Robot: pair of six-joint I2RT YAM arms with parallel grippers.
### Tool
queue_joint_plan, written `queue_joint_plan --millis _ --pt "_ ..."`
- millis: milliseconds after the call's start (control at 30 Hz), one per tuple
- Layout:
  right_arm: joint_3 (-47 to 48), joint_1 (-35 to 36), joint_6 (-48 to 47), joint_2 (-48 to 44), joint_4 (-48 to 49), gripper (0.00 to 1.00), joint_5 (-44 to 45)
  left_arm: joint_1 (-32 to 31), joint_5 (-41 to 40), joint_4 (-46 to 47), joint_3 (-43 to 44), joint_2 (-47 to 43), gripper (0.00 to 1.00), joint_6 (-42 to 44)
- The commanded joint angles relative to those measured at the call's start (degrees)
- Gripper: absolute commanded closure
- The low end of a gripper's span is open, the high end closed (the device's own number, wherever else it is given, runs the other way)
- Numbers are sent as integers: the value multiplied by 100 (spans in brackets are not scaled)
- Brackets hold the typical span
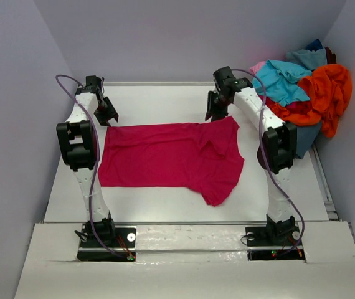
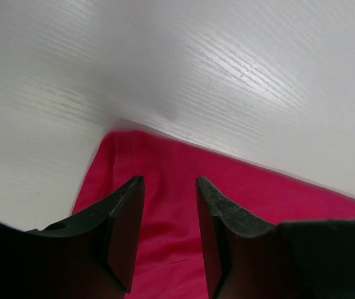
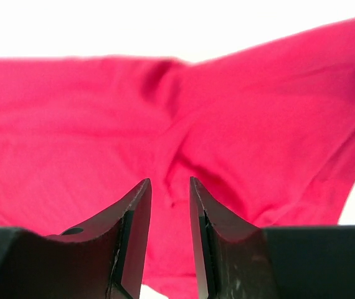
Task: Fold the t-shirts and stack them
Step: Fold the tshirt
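A crimson-magenta t-shirt (image 1: pixel 171 156) lies spread flat on the white table, one sleeve pointing toward the near edge. My left gripper (image 1: pixel 110 118) hangs open just over the shirt's far left corner; the left wrist view shows the cloth (image 2: pixel 252 193) below the open gripper (image 2: pixel 170 180). My right gripper (image 1: pixel 213 115) is open over the far right edge, near the other sleeve. In the right wrist view the shirt (image 3: pixel 71 124) fills much of the frame beyond the open gripper (image 3: pixel 170 180). Neither gripper holds cloth.
A pile of other t-shirts sits at the back right corner: orange (image 1: pixel 330 90), turquoise (image 1: pixel 283 81), a bit of pink (image 1: pixel 258 66) and dark blue (image 1: pixel 314 45). Grey walls close in the table (image 1: pixel 159 96) on three sides.
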Motion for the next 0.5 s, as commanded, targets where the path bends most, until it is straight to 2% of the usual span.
queue_joint_plan --millis 0,200,467 --pt "647 -310 352 414 -5 63 155 26 55 -16 10 -204 50 71" --pt "1587 -557 466 1099 -128 63 15 26 64 1 -96 -301 50 45" --pt "1237 -732 493 1302 118 64 -38 26 107 28 -377 -635 50 -8"
